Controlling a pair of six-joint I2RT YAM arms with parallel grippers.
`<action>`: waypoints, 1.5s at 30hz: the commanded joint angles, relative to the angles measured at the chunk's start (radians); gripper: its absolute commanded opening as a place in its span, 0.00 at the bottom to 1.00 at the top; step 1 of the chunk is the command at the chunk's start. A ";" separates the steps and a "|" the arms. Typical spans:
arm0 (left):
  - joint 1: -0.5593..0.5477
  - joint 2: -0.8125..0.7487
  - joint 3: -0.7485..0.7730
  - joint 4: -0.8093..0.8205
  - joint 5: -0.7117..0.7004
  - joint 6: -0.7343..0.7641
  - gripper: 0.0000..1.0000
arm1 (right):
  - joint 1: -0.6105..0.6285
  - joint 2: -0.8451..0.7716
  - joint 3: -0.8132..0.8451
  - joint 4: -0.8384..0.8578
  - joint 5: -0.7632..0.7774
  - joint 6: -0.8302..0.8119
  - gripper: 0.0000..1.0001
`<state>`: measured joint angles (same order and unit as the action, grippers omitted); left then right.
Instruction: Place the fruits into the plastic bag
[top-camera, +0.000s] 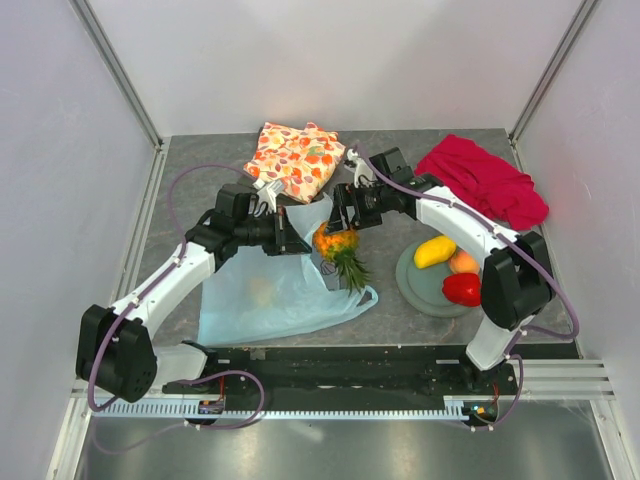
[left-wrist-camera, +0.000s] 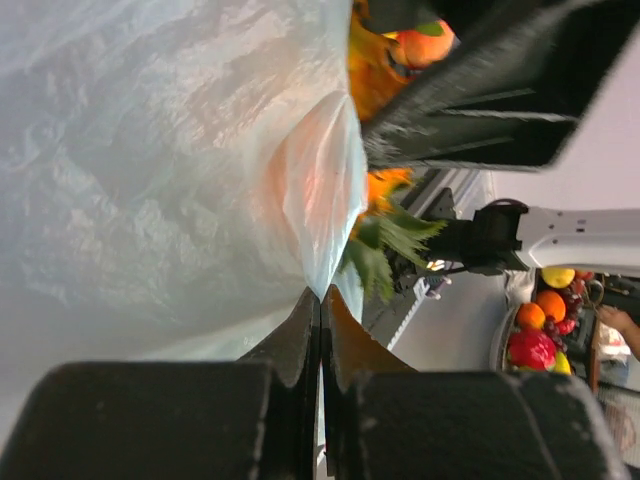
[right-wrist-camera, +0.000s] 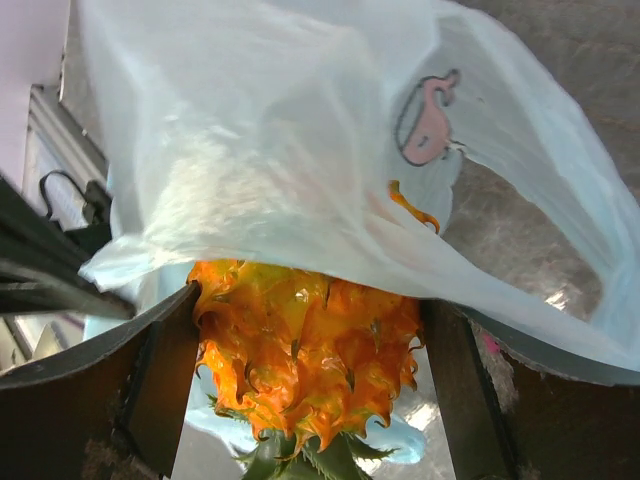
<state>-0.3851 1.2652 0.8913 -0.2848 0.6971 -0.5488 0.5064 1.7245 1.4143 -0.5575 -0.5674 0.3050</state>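
Holding the pineapple (right-wrist-camera: 300, 330) by its two sides, the right gripper (right-wrist-camera: 310, 350) has one finger squeezed against each side of the orange body. The pineapple is right at the open edge of the plastic bag (right-wrist-camera: 300, 130), and the thin blue edge hangs over its top end. The left gripper (left-wrist-camera: 321, 325) has its fingers pressed together on the bag's edge and holds that edge up to make an opening.

Seen from above, most of the bag lies flat on the table (top-camera: 200, 170) to the left of the pineapple, on the left arm's side. The pineapple's long way runs from far to near. Its green leaves (top-camera: 352, 270) point at the near edge and a bit to the right, away from the bag. So the round orange end is closest to the opening, and the right arm is the one that should push it left and into the bag. The long leaves might catch on the thin edge.

A pale yellow lump (top-camera: 262, 292) shows through the bag; it may be a fruit already inside. A yellow mango (top-camera: 434, 251), a peach (top-camera: 463, 262) and a red pepper (top-camera: 461, 289) sit on the plate (top-camera: 415, 285), well apart from the bag, to the right.
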 joint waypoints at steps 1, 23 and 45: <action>-0.006 -0.009 0.041 0.055 0.079 0.032 0.01 | 0.009 -0.012 -0.014 0.122 0.076 0.040 0.00; -0.006 0.025 -0.014 0.193 0.134 -0.092 0.02 | 0.119 -0.146 -0.143 0.455 0.489 0.310 0.00; -0.005 0.005 0.004 0.085 0.022 -0.037 0.02 | 0.000 -0.118 -0.087 0.392 0.340 0.467 0.00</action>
<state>-0.3885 1.2919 0.8768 -0.2028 0.7338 -0.6113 0.4973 1.6115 1.3190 -0.2089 -0.1909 0.7128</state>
